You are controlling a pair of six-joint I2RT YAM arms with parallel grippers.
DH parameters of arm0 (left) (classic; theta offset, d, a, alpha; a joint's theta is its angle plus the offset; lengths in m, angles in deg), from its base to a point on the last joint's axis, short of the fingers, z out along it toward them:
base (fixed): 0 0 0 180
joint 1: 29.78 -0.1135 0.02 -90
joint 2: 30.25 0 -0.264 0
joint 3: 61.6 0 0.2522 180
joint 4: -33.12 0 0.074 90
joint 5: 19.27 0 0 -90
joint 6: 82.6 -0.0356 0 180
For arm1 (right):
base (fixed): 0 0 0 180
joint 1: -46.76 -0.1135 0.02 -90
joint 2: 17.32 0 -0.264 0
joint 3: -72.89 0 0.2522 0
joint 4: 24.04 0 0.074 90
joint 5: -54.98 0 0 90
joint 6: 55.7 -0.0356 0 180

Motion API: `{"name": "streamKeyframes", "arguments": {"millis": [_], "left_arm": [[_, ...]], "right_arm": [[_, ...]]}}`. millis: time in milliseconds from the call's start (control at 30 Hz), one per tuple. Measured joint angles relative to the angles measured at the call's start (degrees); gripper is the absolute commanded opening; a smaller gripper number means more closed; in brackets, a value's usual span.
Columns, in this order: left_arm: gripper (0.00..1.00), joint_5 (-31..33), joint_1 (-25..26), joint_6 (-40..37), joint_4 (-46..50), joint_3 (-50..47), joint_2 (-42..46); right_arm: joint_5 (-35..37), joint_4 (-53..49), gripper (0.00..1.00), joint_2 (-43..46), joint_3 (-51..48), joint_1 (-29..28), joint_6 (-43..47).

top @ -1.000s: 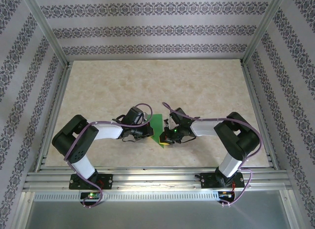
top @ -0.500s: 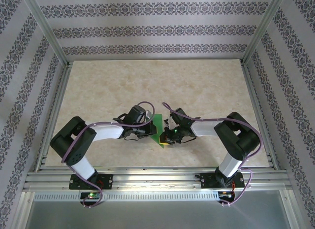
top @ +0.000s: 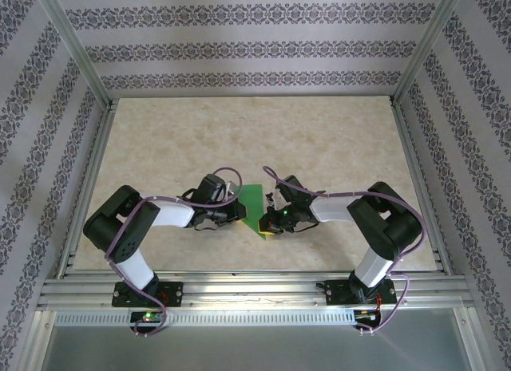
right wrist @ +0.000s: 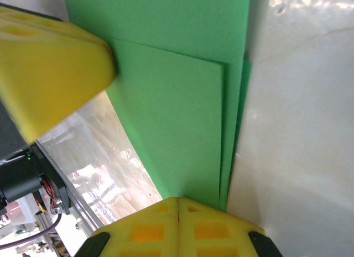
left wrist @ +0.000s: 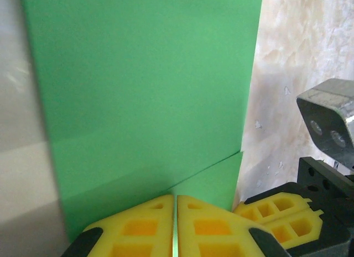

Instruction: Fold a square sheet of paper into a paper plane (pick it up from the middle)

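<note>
Table: pale marbled table [top: 239, 140] inside an aluminium frame, with patterned wallpaper on 3 sides.
Sheet location: the sheet of paper [top: 254, 199] is near the front middle of the table, between the 2 hands.
Sheet shape: folded into a narrow green strip. The right wrist view [right wrist: 177, 102] shows stacked layers with stepped edges, and the left wrist view [left wrist: 144, 91] shows a slanted flap edge low down.
Long axis: in the top view it runs from near to far, leaning slightly, with its far end clear of both arms.
Left hand: the left hand [top: 243, 214] meets the strip from the left. Its yellow pads [left wrist: 138, 229] are slightly apart with a thin green line between them, over the paper's face.
Right hand: the right hand [top: 267, 225] meets the strip's near end from the right. Its pads [right wrist: 149, 232] are clamped shut on the layered edge.
In the way: both wrists and their purple cables crowd the strip's near half from above. One left finger [right wrist: 50, 74] blocks the upper left of the right wrist view. The right hand's fingers [left wrist: 276, 215] and its camera housing [left wrist: 332, 124] sit just beside the paper's right edge.
</note>
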Motion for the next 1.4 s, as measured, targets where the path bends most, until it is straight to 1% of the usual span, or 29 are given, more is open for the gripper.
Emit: {"name": "streamKeyframes", "arguments": {"millis": [267,367,533,667,767,833,933,1000,1033,1133,1400], "left_arm": [[0.11,-0.5,-4.0,-2.7,-0.4,-1.9,1.7],[0.11,0.5,-5.3,-3.5,0.4,-2.3,2.7],[0.11,3.4,-6.1,-4.3,3.7,-2.3,6.3],[0.12,4.0,-6.1,-4.5,5.2,-2.3,10.2],[0.14,4.2,-6.1,-4.5,6.3,-2.3,13.6],[0.17,4.2,-6.1,-4.5,7.0,-2.3,15.4],[0.21,4.2,-6.1,-4.5,7.9,-2.3,16.9],[0.23,4.3,-6.1,-4.5,8.1,-2.3,17.1],[0.24,4.3,-6.1,-4.4,8.4,-2.3,17.1],[0.26,4.1,-6.1,-4.4,9.2,-2.3,16.9],[0.27,2.2,-6.1,-3.0,9.1,-2.3,13.4]], "right_arm": [[0.0,0.0,0.0,0.0,0.0,0.0,0.9],[0.0,-0.1,0.0,0.0,0.0,0.3,1.2],[-0.2,-0.7,0.02,0.1,0.1,0.5,3.0],[-0.4,-3.1,0.08,0.7,0.6,0.9,5.0],[-0.5,-5.4,0.14,2.1,0.9,1.1,5.7],[-0.4,-6.3,0.2,4.7,1.1,1.2,5.8],[0.5,-6.4,0.21,9.1,1.8,2.2,5.6],[1.8,-6.1,0.24,11.1,2.1,3.8,5.3],[2.5,-5.9,0.24,11.5,2.1,4.9,5.0],[3.8,-5.7,0.27,11.0,2.0,7.1,3.9],[3.4,-4.9,0.28,6.2,2.3,7.4,2.9]]}}
